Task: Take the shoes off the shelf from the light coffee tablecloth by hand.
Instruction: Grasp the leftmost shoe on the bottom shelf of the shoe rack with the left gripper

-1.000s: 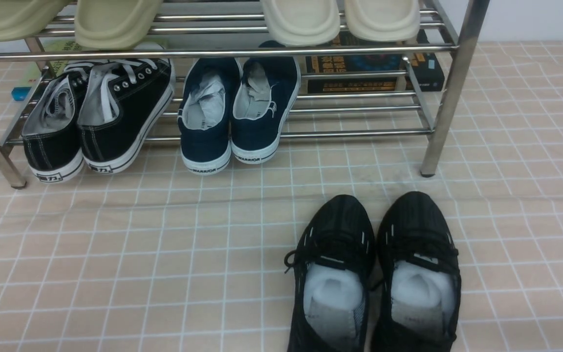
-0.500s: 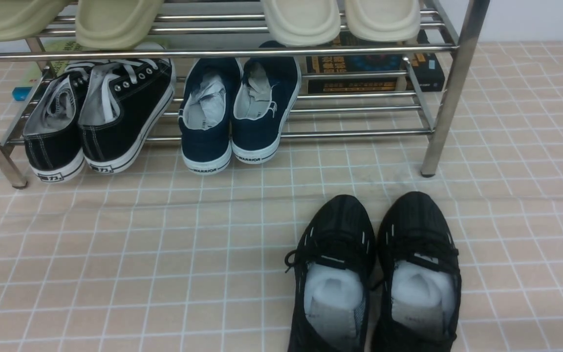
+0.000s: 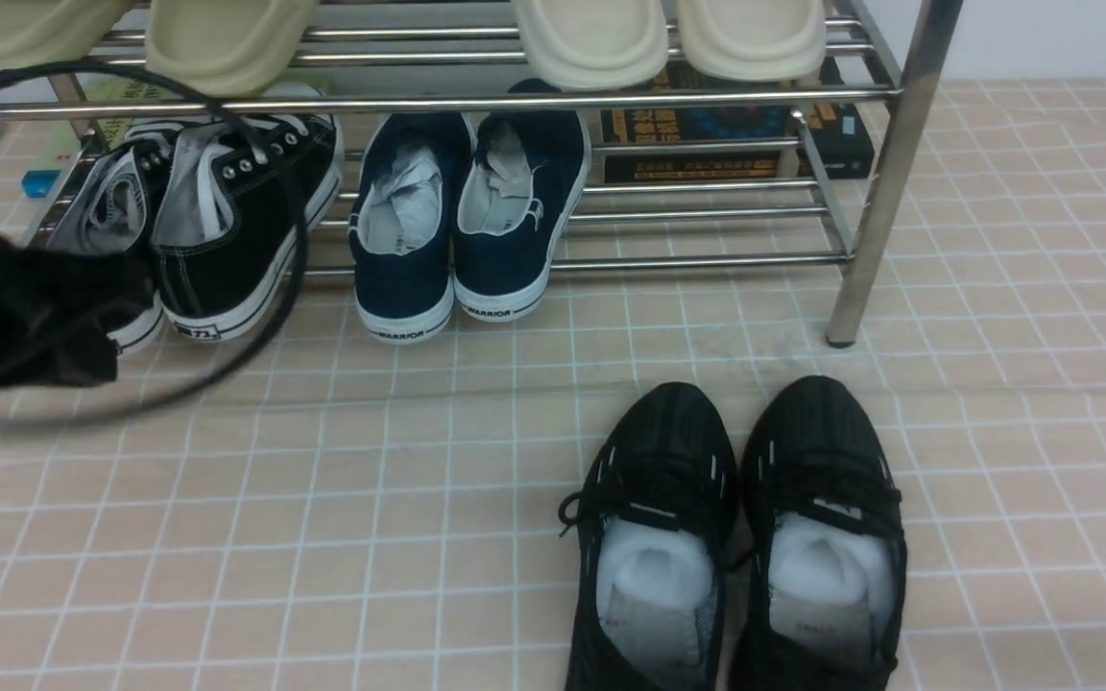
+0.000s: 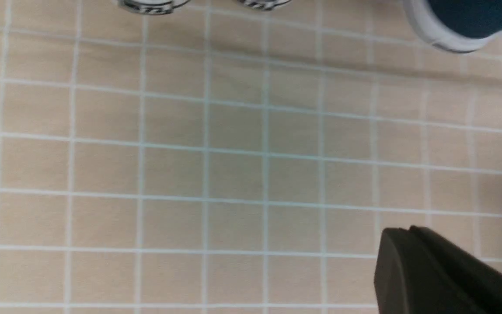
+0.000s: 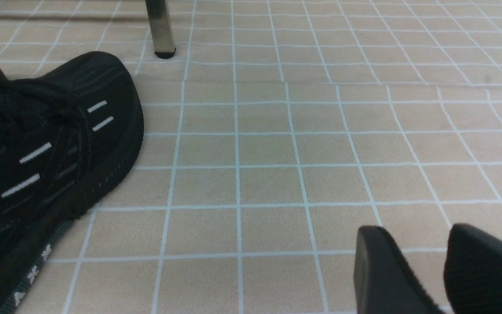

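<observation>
The black canvas sneakers (image 3: 227, 211) with white laces stand side by side on the lower tier of the chrome shelf (image 3: 884, 173), at its left end, heels toward me. Their heel soles (image 4: 146, 3) show at the edge of the left wrist view. My left arm (image 3: 25, 307) is a blurred black mass in front of the left sneaker, hiding its heel. The left gripper (image 4: 410, 229) looks shut and empty above the light coffee tablecloth (image 3: 323, 499). My right gripper (image 5: 425, 235) hovers low over the cloth, jaws slightly apart, empty.
Navy slip-ons (image 3: 462, 211) sit beside the sneakers on the lower tier. Black mesh shoes (image 3: 735, 537) stand on the cloth in front, near my right gripper (image 5: 50, 144). Beige slippers (image 3: 227, 38) rest on the top tier. Books (image 3: 735, 134) lie behind. A black cable (image 3: 294, 240) loops from the left arm.
My left arm has swung into the front view from the left edge and now covers the left sneaker's heel. The shoes and the shelf have not moved.
</observation>
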### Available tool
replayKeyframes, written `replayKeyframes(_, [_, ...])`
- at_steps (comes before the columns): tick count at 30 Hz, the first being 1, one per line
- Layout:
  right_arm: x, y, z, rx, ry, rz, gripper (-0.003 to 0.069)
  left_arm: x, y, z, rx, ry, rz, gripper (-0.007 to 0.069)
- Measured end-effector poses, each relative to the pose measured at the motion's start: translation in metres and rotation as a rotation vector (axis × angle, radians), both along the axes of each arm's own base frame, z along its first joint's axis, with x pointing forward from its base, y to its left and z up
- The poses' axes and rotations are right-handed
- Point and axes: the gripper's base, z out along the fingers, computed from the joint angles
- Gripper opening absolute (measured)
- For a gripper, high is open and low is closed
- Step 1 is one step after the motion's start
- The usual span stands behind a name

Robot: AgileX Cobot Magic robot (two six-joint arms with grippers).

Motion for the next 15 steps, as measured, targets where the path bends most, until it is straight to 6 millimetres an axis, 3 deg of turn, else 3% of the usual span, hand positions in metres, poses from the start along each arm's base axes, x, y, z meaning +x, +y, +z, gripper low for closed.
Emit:
replayKeyframes(7, [0.000, 0.000, 0.000, 0.000, 0.000, 0.000, 0.0239, 0.072, 0.025, 0.004, 0.205, 0.136, 0.134, 0.0007])
replayKeyframes(10, [0.000, 0.000, 0.000, 0.000, 0.000, 0.000, 0.0239, 0.095, 0.035, -0.002, 0.189, 0.196, 0.179, 0.0011])
replayKeyframes(15, [0.000, 0.000, 0.000, 0.000, 0.000, 0.000, 0.0239, 0.116, 0.053, -0.004, 0.105, 0.192, 0.237, 0.0012])
